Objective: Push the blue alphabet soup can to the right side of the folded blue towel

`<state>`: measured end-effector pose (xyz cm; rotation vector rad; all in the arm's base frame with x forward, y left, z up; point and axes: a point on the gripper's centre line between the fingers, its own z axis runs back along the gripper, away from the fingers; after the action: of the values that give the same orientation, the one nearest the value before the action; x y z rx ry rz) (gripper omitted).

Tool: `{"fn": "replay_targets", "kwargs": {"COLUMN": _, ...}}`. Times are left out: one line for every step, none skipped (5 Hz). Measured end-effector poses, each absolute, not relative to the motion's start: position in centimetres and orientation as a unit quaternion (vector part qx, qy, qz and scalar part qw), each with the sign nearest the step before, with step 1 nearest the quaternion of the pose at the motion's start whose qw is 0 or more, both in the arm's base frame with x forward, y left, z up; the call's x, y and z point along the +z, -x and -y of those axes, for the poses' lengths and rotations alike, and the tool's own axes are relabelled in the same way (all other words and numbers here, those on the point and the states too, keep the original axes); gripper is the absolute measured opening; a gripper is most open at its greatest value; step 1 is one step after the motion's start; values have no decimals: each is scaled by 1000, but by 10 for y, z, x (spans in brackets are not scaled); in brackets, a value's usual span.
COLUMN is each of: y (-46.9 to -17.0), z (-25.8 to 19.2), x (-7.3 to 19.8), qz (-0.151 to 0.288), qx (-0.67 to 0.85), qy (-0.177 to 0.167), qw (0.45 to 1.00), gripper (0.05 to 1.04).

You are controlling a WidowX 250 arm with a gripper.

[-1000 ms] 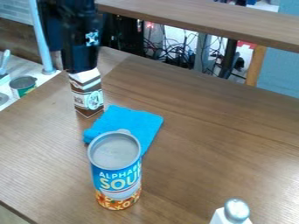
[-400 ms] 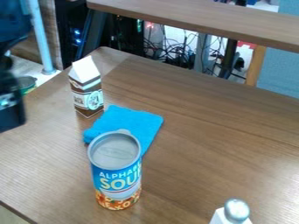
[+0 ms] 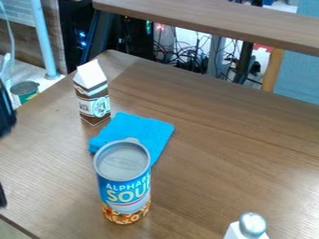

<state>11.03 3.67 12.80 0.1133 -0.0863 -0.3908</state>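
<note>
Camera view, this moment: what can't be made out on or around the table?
In the camera view:
- Arm: mostly cut off by the left edge; whether it holds anything can't be told.
- Silver-topped container: base cut off by the bottom edge.
- Blue cloth: near part hidden behind the soup can.
- Carton: back turned away.

"ALPHAB" over "SOU" on can (image 3: 126, 189); print on carton (image 3: 94, 103) unclear.

Brown-and-white carton (image 3: 93, 100): gable-topped, upright near the far-left corner of the wooden surface (image 3: 230, 154). Blue cloth (image 3: 138, 128): flat, just beside the carton, on its near side, partly hidden by the can. Soup can (image 3: 124, 186): blue label, orange lower band, grey top with raised rim; upright, toward the surface's near edge.
</note>
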Motion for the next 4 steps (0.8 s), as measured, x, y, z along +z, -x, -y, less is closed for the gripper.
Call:
{"fn": "replay_targets", "kwargs": {"y": -119, "z": -38, "x": 101, "qz": 49, "qx": -223, "qy": -74, "qw": 971, "gripper": 1001}}
{"fn": "replay_targets", "kwargs": {"y": -130, "z": -33, "x": 86, "qz": 70, "qx": -191, "qy": -77, "qw": 976, "gripper": 1001}}
{"fn": "replay_targets", "kwargs": {"y": -148, "z": -25, "x": 73, "qz": 109, "qx": -188, "qy": -50, "qw": 975, "gripper": 1001}}
{"fn": "replay_targets", "kwargs": {"y": -163, "z": -23, "x": 67, "qz": 144, "qx": -172, "qy": -47, "qw": 973, "gripper": 1001}}
